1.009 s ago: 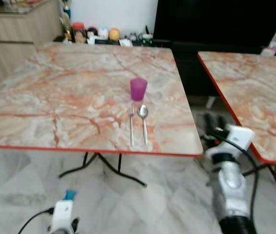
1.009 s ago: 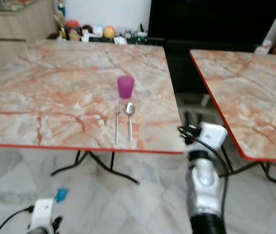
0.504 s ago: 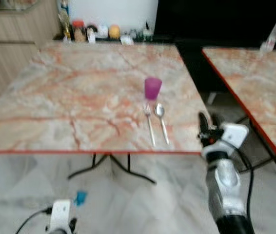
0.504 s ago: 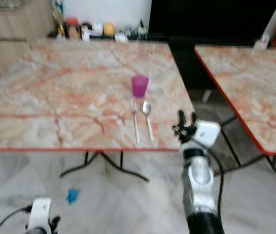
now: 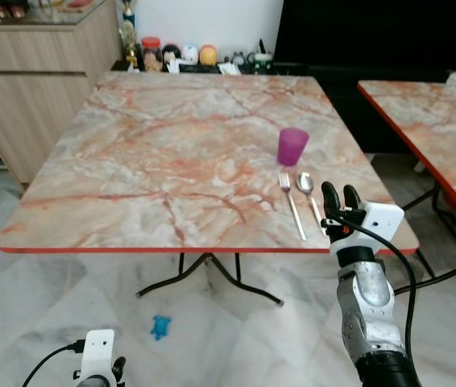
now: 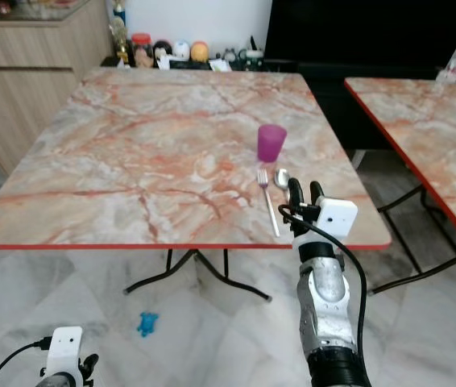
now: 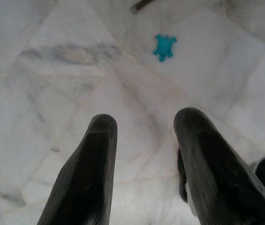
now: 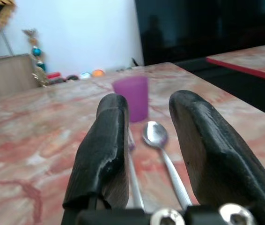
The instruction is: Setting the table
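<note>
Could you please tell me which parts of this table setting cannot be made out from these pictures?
- Spoon: in the left eye view its handle end lies behind the right end effector.
- Fork: in the right wrist view one black finger covers its tines.
- Purple cup: its contents cannot be judged from these angles.
- Small items on the shelf behind the table: too small to identify.

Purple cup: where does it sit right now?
The purple cup stands upright on the marble table, toward its right side, just beyond the fork and spoon, ahead of the right gripper.
</note>
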